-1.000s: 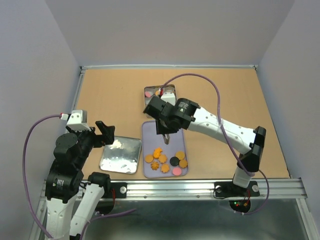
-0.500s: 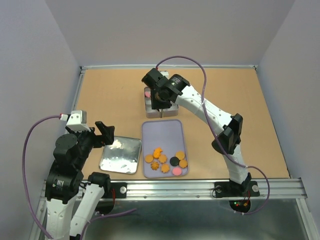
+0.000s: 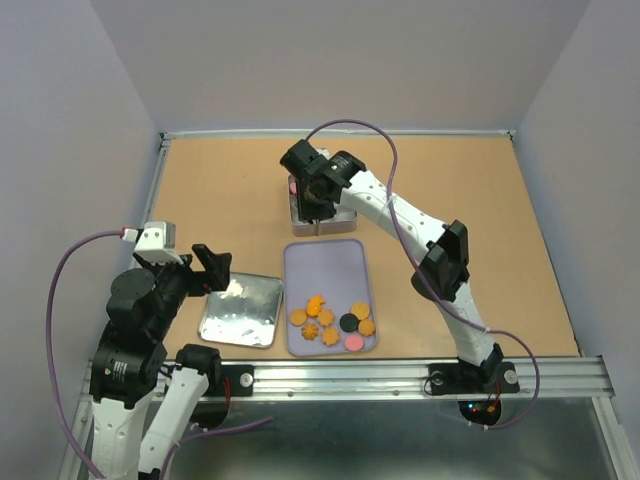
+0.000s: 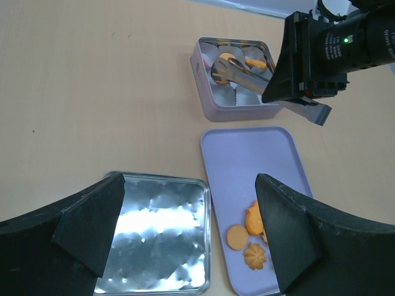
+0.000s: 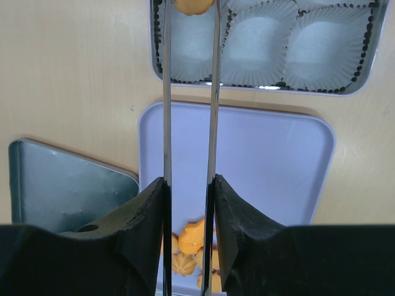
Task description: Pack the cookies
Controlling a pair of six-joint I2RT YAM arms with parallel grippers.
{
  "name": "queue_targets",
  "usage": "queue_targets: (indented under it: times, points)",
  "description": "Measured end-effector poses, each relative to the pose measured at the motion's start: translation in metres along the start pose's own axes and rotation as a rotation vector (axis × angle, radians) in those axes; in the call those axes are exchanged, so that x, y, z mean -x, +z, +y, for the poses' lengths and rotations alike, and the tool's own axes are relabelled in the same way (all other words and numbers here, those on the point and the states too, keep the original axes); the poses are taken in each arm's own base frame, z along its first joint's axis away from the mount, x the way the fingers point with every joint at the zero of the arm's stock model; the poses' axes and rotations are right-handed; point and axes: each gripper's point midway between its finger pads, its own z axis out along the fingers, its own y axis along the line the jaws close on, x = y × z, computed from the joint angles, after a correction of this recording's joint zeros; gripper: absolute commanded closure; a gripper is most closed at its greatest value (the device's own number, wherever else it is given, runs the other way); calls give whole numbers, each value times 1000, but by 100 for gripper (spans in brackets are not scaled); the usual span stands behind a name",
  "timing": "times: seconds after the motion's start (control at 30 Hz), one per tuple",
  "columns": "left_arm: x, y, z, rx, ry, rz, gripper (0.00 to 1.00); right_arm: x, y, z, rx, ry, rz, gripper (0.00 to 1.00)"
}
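Nearest me, my left hand [image 4: 191, 243] hangs spread wide by the silver lid [image 4: 154, 237], holding nothing. Next out, the purple tray [image 4: 247, 134] has the loose cookies [image 3: 333, 322] bunched at its near end. Farthest, my right hand [image 5: 188, 203] is clamped on the tongs [image 5: 165, 92], which pinch an orange cookie [image 5: 193, 5] above the tin [image 4: 237, 112]. I'd centre it over an empty paper cup [image 5: 258, 37], lower it right in, then ease the squeeze gently.
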Motion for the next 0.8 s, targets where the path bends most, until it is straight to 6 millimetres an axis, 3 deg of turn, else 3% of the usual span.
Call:
queue_targets:
  times: [0.3,0.53,0.8]
  points:
    - [-2,0,-6,-32,6,10,1,8,20,-5,-3,20,2,59]
    - [-2,0,-7,-36,8,12,1,21,22,-9,13,42,-17,48]
    - [-2,0,-7,-37,8,12,1,21,22,-7,26,42,-12,46]
